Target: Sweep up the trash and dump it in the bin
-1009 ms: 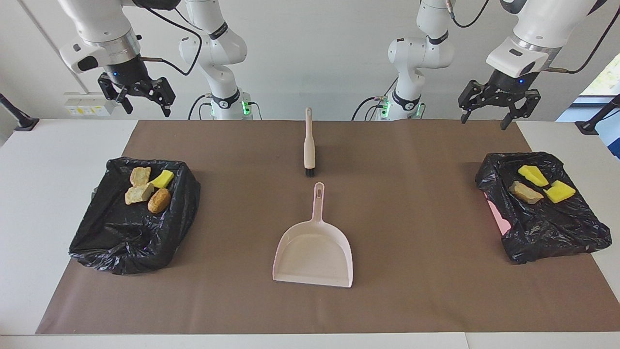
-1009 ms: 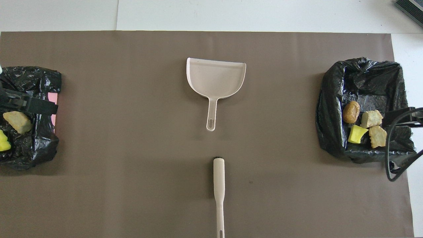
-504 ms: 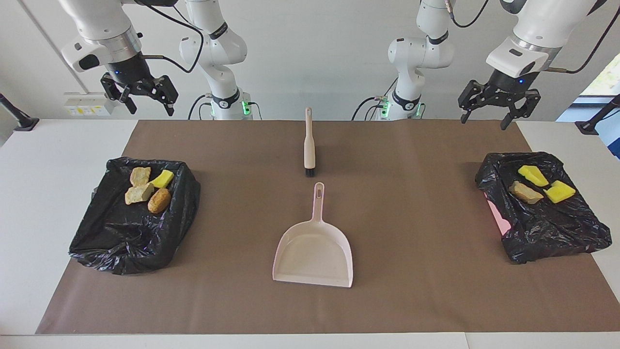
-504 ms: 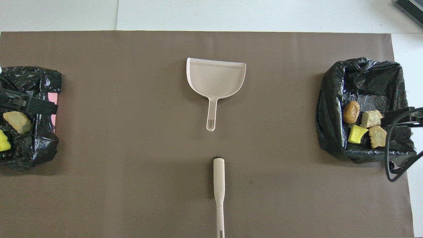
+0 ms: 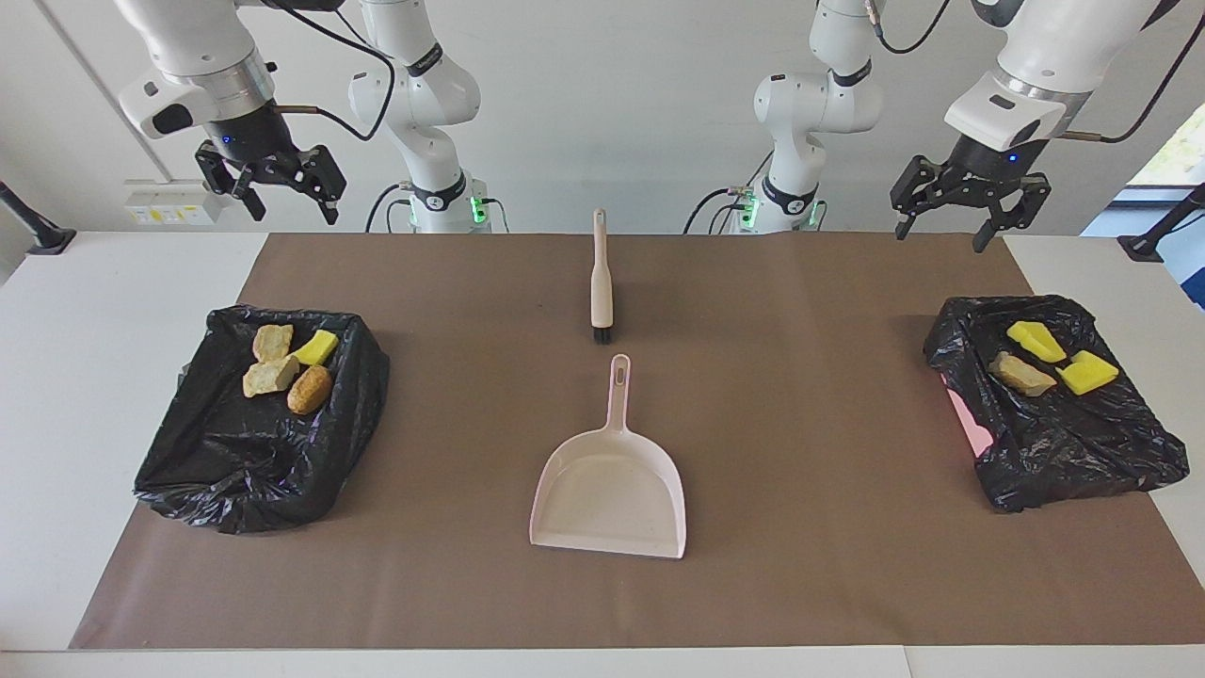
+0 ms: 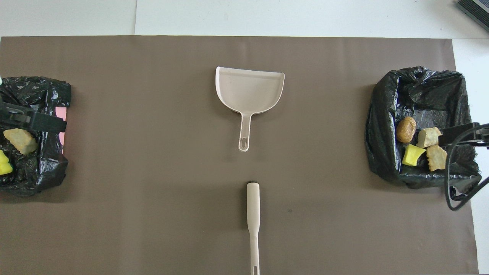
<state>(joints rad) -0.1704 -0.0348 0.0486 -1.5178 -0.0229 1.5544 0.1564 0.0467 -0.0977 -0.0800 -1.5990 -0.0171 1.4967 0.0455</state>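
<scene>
The trash lies in two black-bag-lined bins. The bin (image 5: pixel 254 452) at the right arm's end holds tan and brown lumps (image 5: pixel 271 375) and a yellow chunk (image 5: pixel 318 347); they show in the overhead view too (image 6: pixel 405 129). The bin (image 5: pixel 1064 443) at the left arm's end holds yellow chunks (image 5: pixel 1087 374) and a tan lump (image 5: pixel 1022 375). My right gripper (image 5: pixel 290 211) hangs open high over its bin's end nearer the robots. The left gripper (image 5: pixel 939 237) hangs open the same way. Neither holds anything.
A pale pink dustpan (image 5: pixel 610 490) lies mid-mat, handle toward the robots. A cream hand brush (image 5: pixel 601 282) lies in line with it, nearer the robots, bristles toward the pan. Both rest on a brown mat (image 5: pixel 800 424). A black cable (image 6: pixel 452 179) loops over the right-end bin.
The right gripper has shifted a little toward the middle of the table. The left arm, dustpan, brush and trash have not moved.
</scene>
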